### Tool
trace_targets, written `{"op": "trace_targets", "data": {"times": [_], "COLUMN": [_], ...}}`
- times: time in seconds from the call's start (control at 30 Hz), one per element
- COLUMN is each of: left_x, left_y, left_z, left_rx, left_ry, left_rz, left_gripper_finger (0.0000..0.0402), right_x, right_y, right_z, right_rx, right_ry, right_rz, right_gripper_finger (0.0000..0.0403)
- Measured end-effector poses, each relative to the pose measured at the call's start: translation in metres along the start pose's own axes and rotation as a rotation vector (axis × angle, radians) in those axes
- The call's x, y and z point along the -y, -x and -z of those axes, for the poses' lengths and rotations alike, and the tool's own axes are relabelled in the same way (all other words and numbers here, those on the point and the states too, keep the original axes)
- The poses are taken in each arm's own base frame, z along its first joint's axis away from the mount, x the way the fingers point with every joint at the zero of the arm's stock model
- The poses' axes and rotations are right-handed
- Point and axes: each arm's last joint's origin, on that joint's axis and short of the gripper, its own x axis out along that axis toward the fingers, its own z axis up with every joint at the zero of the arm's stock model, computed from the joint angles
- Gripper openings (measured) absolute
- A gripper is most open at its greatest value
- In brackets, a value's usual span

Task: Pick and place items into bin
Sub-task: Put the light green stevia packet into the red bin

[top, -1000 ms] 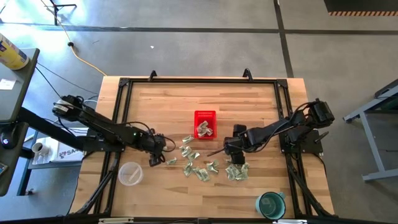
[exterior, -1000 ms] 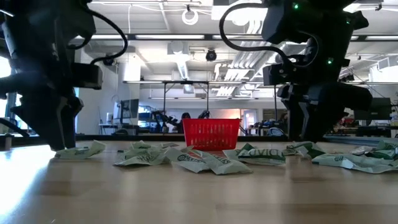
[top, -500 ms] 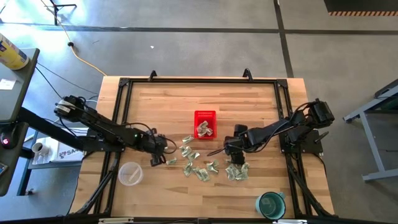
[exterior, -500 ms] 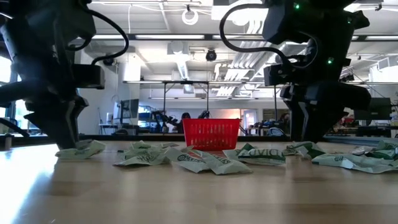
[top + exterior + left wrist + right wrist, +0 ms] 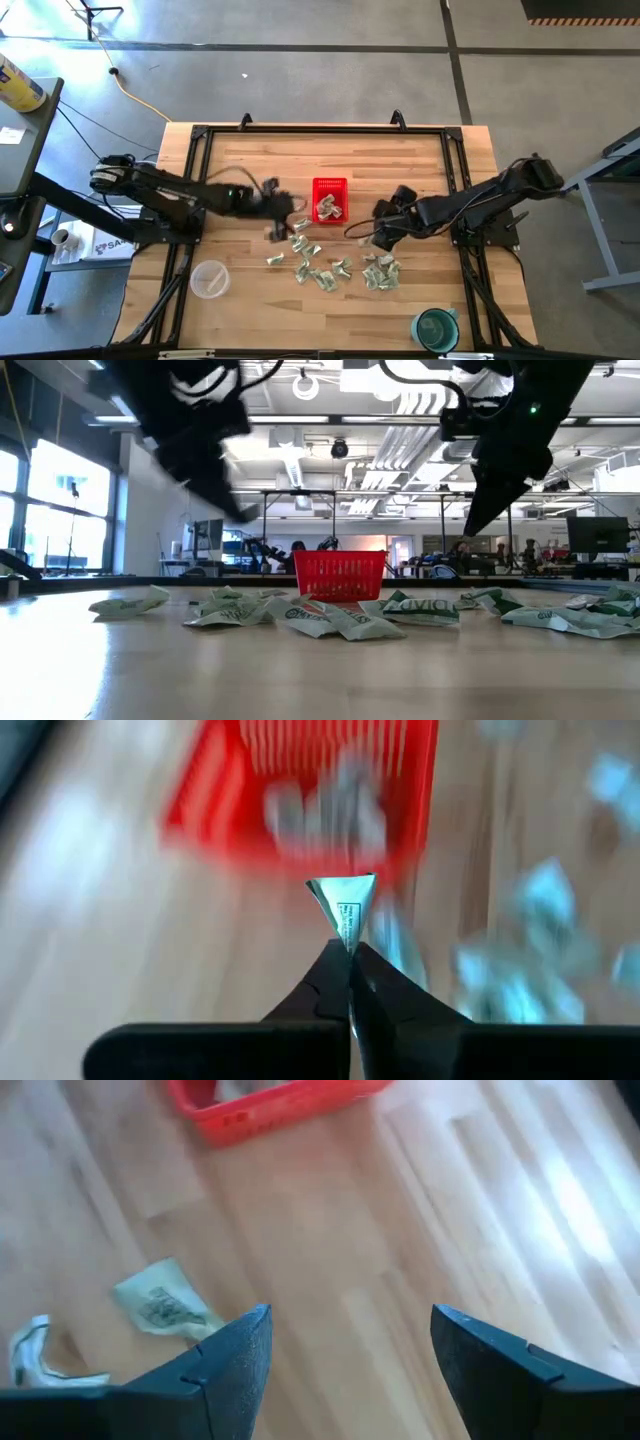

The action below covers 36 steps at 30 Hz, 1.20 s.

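Left gripper pinched on small pale green-and-white wrinkly wrapped piece, raised beside small bright red slotted plastic basket; right gripper fingers apart, empty, above table; other pieces scattered near basket.

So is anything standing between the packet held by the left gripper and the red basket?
Nothing visible does. The left gripper pinches a small green-and-white wrapped piece, and the red slotted plastic basket lies just ahead over bare wooden table.
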Motion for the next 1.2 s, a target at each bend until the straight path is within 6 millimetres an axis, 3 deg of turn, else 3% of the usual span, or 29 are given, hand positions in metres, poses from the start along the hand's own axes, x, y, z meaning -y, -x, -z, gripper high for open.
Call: {"op": "trace_targets", "data": {"times": [0.1,0.23,0.4,0.5,0.63,0.77,0.97,1.2], "left_x": [-0.023,-0.044,-0.043,-0.042,-0.047,-0.055,-0.055,-0.043], "left_y": [-0.008,-0.029,-0.066,-0.074,-0.061,-0.038,0.002,0.032], "left_z": [-0.026,-0.039,-0.045,-0.053,-0.074,-0.075,-0.044,-0.009], "left_rx": [0.147,0.197,0.14,0.096,0.085,-0.027,-0.262,-0.245], "left_ry": [-0.021,0.0,0.015,0.04,0.092,0.12,0.167,0.283], "left_rz": [0.068,0.206,0.315,0.309,0.252,0.13,0.129,0.063], "left_gripper_finger": [0.0029,0.0047,0.0099,0.0129,0.0172,0.022,0.0269,0.0259], "right_x": [0.005,0.006,0.002,-0.002,-0.012,-0.023,-0.025,-0.029], "right_y": [0.006,0.007,0.002,-0.002,-0.012,-0.028,-0.053,-0.068], "right_z": [0.001,0.003,0.003,0.003,-0.003,-0.01,-0.009,-0.003], "right_rx": [-0.002,-0.02,-0.042,-0.065,-0.062,-0.022,-0.093,-0.148], "right_ry": [0.001,0.032,0.112,0.193,0.314,0.445,0.517,0.588], "right_rz": [0.004,0.007,-0.015,-0.068,-0.193,-0.296,-0.35,-0.364], "right_gripper_finger": [0.0261,0.0261,0.0261,0.0261,0.0261,0.0261,0.0261,0.0241]}}
